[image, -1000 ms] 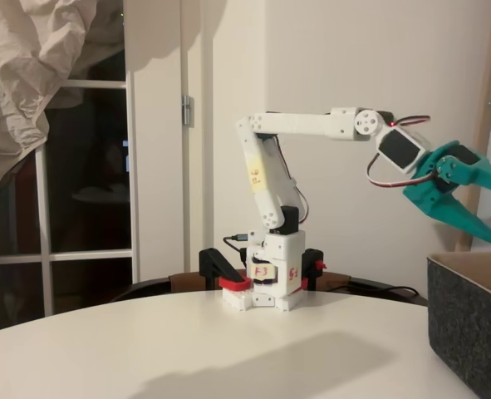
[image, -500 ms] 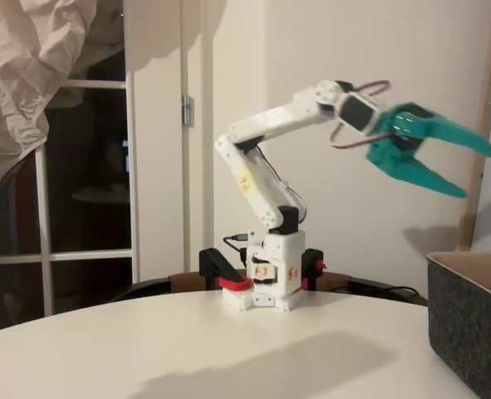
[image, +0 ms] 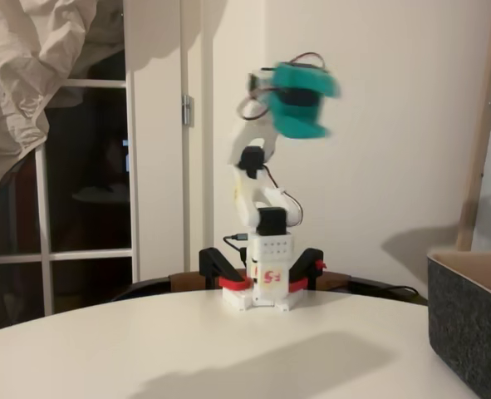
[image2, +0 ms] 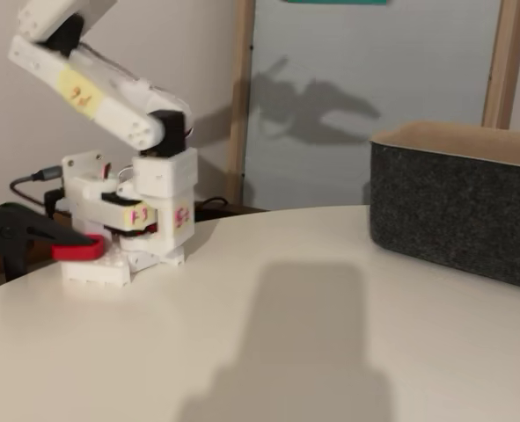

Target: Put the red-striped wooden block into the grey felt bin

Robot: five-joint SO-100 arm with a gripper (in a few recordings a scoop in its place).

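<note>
Red-striped wooden block: can't spot it on the table (image: pixel 187 341) or anywhere else, so it may already sit inside the grey felt bin (image: pixel 469 320), but the bin's inside is hidden from both fixed views, so that's a guess tbh. The teal claw (image: pixel 299 100) is up high above the arm's base (image: pixel 262 283), smeared w/ motion blur, so can't tell if it's released or clenched; nothing obvious between the fingers afaict. Bin sits well below the claw and off to its right in that fixed view, well apart from it.

Step-wise this reads like the arm folded back over its own base, i.e. the tail end of the job, not a reach. If the block is in the bin, next move is just parking the arm. If it isn't, the claw needs to find the block first, bc nothing graspable shows near it.
</note>
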